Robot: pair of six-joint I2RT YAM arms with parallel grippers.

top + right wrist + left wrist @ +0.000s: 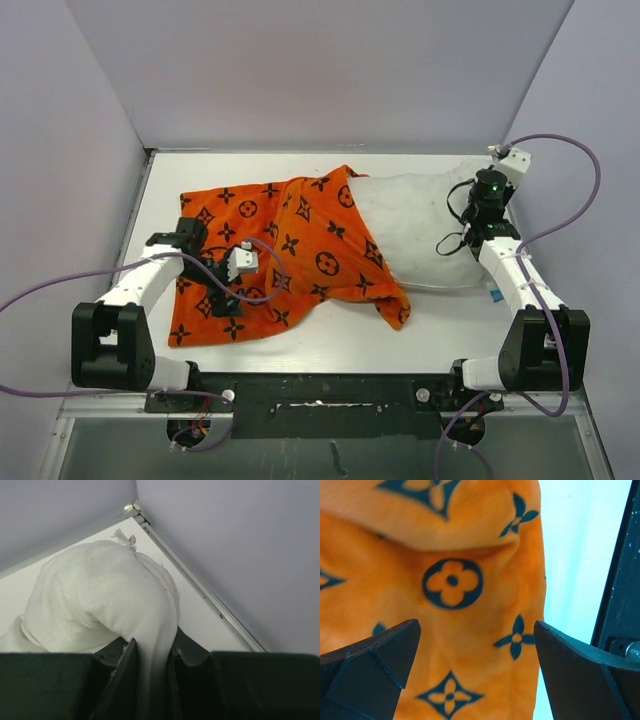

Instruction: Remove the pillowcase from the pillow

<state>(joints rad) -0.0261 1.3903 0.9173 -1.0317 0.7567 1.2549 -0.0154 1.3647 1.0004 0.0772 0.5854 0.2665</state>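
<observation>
Though the pillowcase [290, 250] is not yet fully off, roughly the right half of the pillow [420, 225] lies bare at the right rear of the table [450, 320]. The pillow's left part is hidden under the case's open mouth. The case's left end looks flat and empty, so I judge the job past halfway, with only that last overlap to separate.

The left gripper [476, 645] hovers over the case's left part, jaws wide apart, nothing between them. The right gripper [150, 680] is clamped on a pinch of the pillow's white fabric near its rear right corner.

Edges: the case's left edge sits near the left wall [60, 150], and its near-left corner is close to the table's front edge. The pinched pillow corner is close to the rail [200, 590] under the right wall [240, 540].

Room: little for pulling either piece further outward. There is bare table in front of the pillow, plus a strip along the back wall [320, 70].
</observation>
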